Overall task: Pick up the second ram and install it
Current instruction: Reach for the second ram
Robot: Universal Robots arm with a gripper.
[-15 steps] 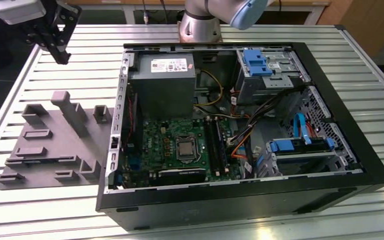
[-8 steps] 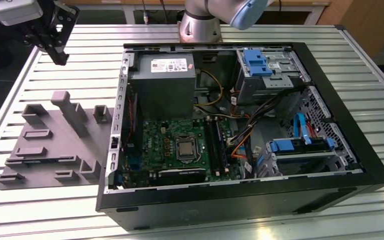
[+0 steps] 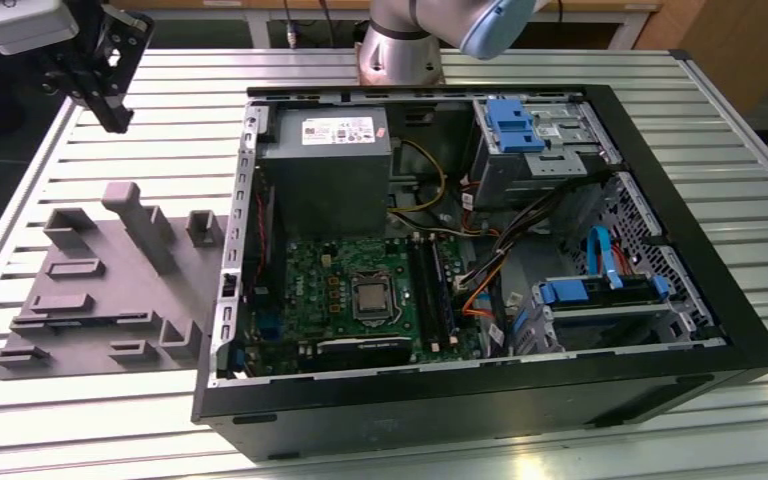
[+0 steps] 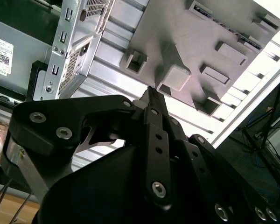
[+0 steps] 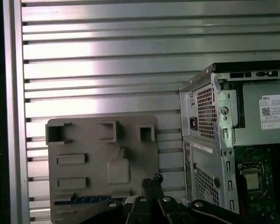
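On grey holder (image 5: 102,154), second ram (image 5: 84,199) lengthwise along one edge.

Gripper (image 4: 149,92) near grey holder tray (image 4: 177,28)

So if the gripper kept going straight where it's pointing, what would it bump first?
The gripper would probably hit the grey holder tray first, near its raised block, though depth is unclear.
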